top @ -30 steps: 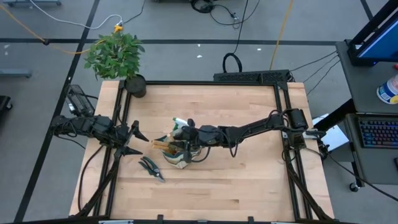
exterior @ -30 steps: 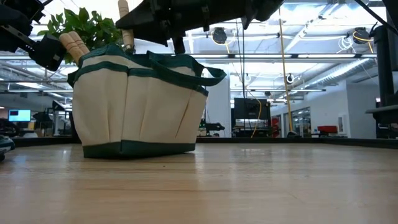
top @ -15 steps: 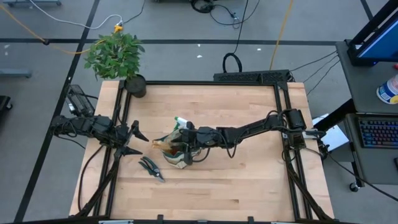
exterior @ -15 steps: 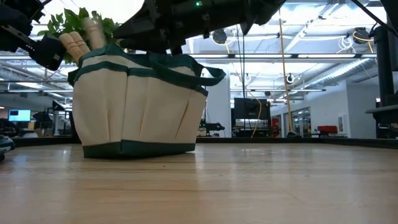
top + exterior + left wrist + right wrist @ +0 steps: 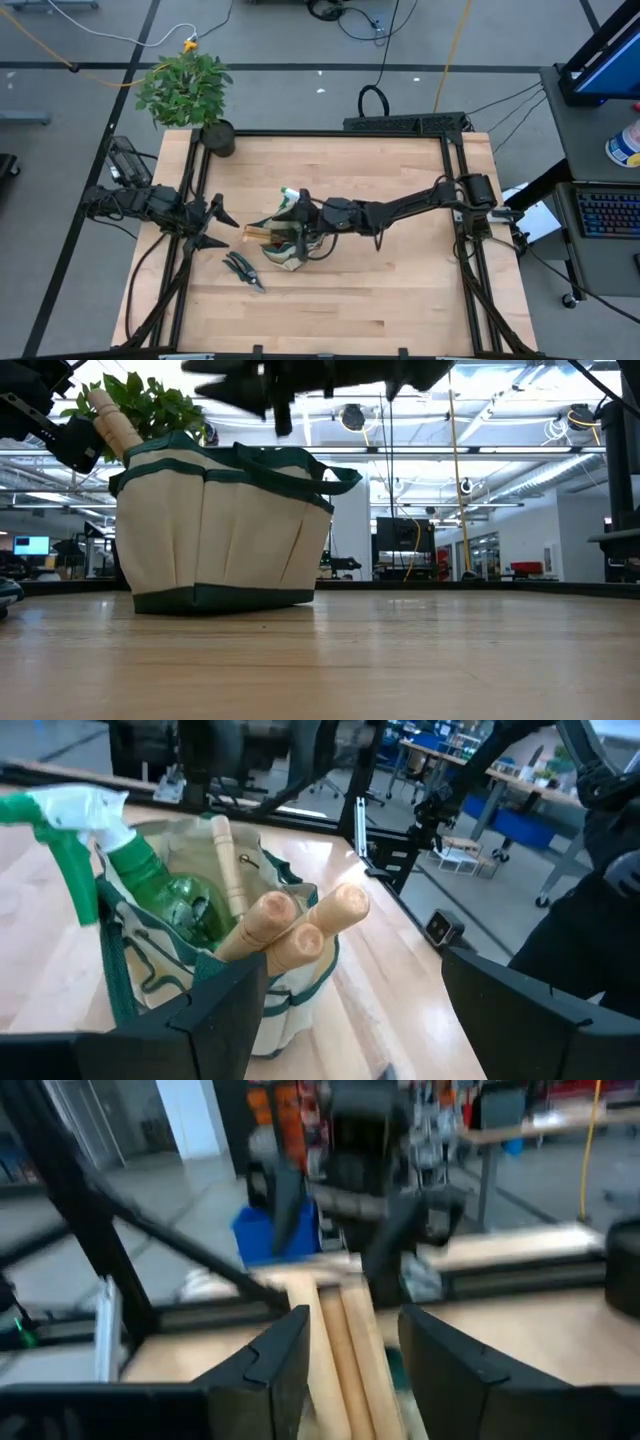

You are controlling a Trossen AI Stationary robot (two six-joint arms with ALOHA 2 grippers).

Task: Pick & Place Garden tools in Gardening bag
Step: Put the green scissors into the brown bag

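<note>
High view first: we see the right gripper point(image 5: 302, 222) stretched across the table and poised over the gardening bag point(image 5: 286, 243), whose mouth already shows wooden handles point(image 5: 262, 235) and the green spray bottle point(image 5: 289, 198). The green-handled pruning shears point(image 5: 243, 270) lie flat on the tabletop point(image 5: 400, 290), just beside the bag, on the side toward the left arm and the near edge, their long axis running diagonally. The left gripper point(image 5: 208, 225) waits at its own edge of the table, fingers spread wide and empty, and it is clearly the nearer claw to the shears (we judge they are its job).

Low view: the bag stands upright, two handles point(image 5: 107, 420) sticking out of its rim, the right arm's dark bulk blurred above it.

Left wrist view: between the open fingers we look onto three handle ends point(image 5: 300, 925) and the spray bottle point(image 5: 150, 880) inside the bag point(image 5: 285, 1000).

Right wrist view: the right gripper's point(image 5: 355, 1345) fingers stand apart, gripping nothing, with the light wooden handles point(image 5: 335, 1340) lying lengthwise in the gap beneath.
</note>
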